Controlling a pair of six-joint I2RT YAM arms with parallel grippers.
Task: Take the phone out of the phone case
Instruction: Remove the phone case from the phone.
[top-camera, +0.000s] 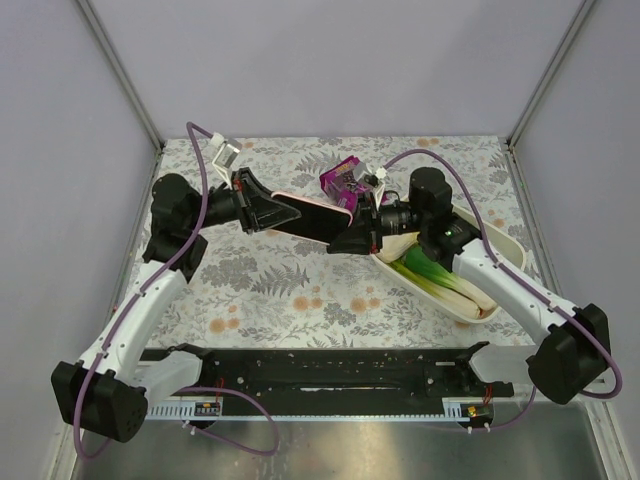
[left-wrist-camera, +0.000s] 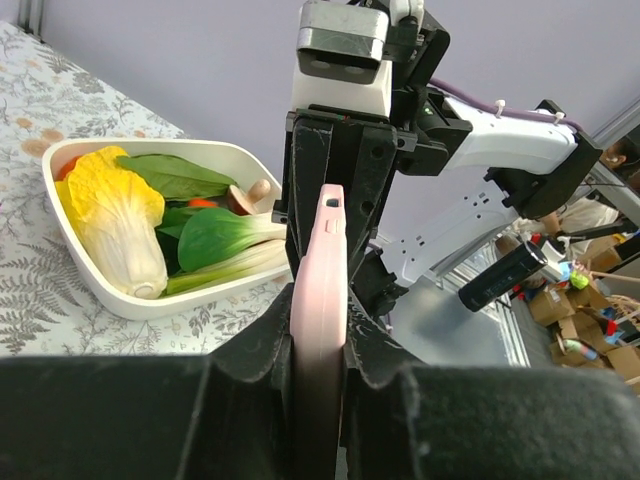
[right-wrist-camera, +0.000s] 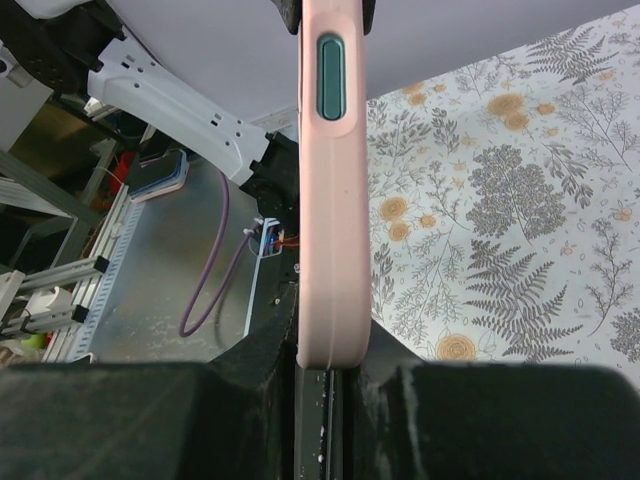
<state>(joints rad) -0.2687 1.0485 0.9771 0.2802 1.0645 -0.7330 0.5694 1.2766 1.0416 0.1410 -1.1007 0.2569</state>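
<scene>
Pink phone case, pinched at opposite ends by left gripper and right gripper jaws, needs 1 end anchored while the other peels.

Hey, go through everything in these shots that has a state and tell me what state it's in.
phone case, held off the table between both grippers
phone, not yet out of the case
left gripper, shut on one end of the case
right gripper, shut on the other end
vegetable dish, full, resting on the table
purple packet, on the table, untouched
</scene>
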